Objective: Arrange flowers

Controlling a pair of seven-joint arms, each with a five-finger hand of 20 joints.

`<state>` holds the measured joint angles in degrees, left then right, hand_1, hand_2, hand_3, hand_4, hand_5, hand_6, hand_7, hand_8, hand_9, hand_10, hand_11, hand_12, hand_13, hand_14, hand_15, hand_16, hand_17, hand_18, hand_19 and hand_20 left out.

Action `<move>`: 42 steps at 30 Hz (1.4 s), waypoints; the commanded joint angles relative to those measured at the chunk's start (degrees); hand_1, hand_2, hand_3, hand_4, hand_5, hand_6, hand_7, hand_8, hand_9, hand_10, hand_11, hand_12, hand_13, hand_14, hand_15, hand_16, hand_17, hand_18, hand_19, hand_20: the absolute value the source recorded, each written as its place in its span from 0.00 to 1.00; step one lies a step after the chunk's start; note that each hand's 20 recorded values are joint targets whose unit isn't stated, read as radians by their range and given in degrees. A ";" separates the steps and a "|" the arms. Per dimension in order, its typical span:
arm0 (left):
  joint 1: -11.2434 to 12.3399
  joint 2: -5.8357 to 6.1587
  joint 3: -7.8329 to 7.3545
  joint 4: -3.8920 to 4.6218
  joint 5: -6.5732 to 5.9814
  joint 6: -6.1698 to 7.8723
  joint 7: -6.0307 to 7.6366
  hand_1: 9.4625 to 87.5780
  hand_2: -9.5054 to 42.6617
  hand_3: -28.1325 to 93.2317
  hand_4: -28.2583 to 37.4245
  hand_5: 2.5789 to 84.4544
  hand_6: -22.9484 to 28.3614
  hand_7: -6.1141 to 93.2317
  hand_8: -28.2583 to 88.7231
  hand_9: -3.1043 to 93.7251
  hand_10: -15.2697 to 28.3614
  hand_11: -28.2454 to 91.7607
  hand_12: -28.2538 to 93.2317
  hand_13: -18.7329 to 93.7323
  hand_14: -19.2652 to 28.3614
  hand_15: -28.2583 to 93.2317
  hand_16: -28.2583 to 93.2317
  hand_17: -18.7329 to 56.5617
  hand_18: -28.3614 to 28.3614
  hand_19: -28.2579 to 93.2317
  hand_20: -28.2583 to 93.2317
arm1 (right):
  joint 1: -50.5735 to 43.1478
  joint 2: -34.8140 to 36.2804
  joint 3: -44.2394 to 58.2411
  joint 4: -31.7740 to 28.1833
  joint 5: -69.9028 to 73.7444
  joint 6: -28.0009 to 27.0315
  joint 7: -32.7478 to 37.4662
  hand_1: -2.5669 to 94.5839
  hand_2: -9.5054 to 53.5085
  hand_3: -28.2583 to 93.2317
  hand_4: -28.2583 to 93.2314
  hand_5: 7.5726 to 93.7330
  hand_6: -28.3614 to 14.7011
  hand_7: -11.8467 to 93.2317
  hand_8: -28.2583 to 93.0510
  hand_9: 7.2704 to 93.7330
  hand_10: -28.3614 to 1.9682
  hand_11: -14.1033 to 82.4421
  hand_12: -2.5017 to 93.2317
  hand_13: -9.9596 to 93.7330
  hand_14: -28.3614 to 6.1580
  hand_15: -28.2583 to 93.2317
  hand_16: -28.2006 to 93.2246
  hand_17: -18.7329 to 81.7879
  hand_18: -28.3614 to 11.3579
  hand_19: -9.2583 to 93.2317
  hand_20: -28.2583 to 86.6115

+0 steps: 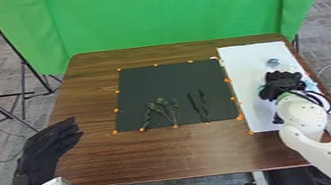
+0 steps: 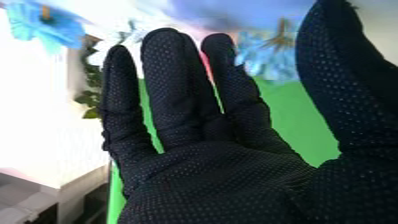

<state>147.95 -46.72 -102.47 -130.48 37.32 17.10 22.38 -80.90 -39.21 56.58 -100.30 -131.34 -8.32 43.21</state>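
In the head view my left hand point(image 1: 50, 144) is nearly closed beside the table's left edge. My right hand point(image 1: 282, 84) is over the white sheet point(image 1: 257, 105) at the right, with pale blue bits showing beside it. Green leafy stems point(image 1: 159, 109) and thin dark stems point(image 1: 199, 107) lie on the black mat point(image 1: 147, 80). Seen from the right wrist, my right hand point(image 2: 213, 172) has straight, spread fingers and holds nothing. Beyond its fingers are a blue flower point(image 2: 43, 24), a paler blue flower point(image 2: 269, 56), a blurred white flower point(image 2: 126, 31) and green leaves point(image 2: 89, 98).
A small bluish object point(image 1: 272, 61) sits on the white sheet beyond my right hand. Orange markers line the mat's edges. The brown table point(image 1: 178, 159) extends around the mat, and a green curtain point(image 1: 171, 12) hangs behind it.
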 commanded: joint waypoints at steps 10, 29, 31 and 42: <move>0.08 -0.35 0.20 0.02 0.20 -0.59 -0.51 0.24 0.28 0.89 0.18 0.52 0.71 0.23 0.16 0.42 0.85 0.52 0.31 0.39 1.00 0.76 0.11 0.13 0.91 0.73 0.33 | 0.82 -0.04 -2.30 0.37 -4.00 4.59 -1.45 0.37 0.00 0.94 0.00 0.36 0.42 0.59 0.07 0.42 0.24 0.50 0.22 0.52 0.33 0.88 0.36 0.36 0.03 0.82 0.44; 0.54 -0.65 -0.44 -0.19 0.26 -0.66 -0.58 0.24 0.28 0.89 0.18 0.52 0.71 0.23 0.16 0.42 0.85 0.52 0.31 0.39 1.00 0.76 0.11 0.13 0.91 0.73 0.33 | 7.67 -2.13 -9.11 6.53 -8.55 12.03 -0.88 0.59 0.00 0.85 0.00 0.64 0.70 0.65 0.25 0.88 0.71 0.35 0.42 0.75 0.70 0.77 0.52 0.44 0.15 0.85 0.45; 0.83 -0.74 -0.70 -0.33 0.24 -0.52 -0.50 0.24 0.28 0.89 0.18 0.52 0.71 0.23 0.16 0.42 0.85 0.52 0.31 0.39 1.00 0.76 0.11 0.13 0.91 0.73 0.33 | 9.39 -1.18 -11.83 4.55 -7.89 12.41 1.31 0.60 0.00 0.85 0.00 0.66 0.70 0.64 0.25 0.90 0.70 0.35 0.43 0.77 0.69 0.77 0.52 0.45 0.15 0.85 0.45; 3.08 -1.15 -2.65 -1.24 0.10 0.12 -0.35 0.24 0.28 0.89 0.18 0.52 0.71 0.23 0.16 0.42 0.85 0.52 0.31 0.39 1.00 0.76 0.11 0.13 0.91 0.73 0.33 | 16.93 -1.30 -14.02 -4.54 -7.43 15.52 -2.94 0.61 0.00 0.86 0.00 0.69 0.69 0.61 0.26 0.92 0.72 0.35 0.45 0.79 0.70 0.78 0.52 0.46 0.15 0.87 0.46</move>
<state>149.04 -47.39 -104.14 -130.82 37.44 16.86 21.87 -69.49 -40.08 42.70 -97.81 -139.08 5.05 43.28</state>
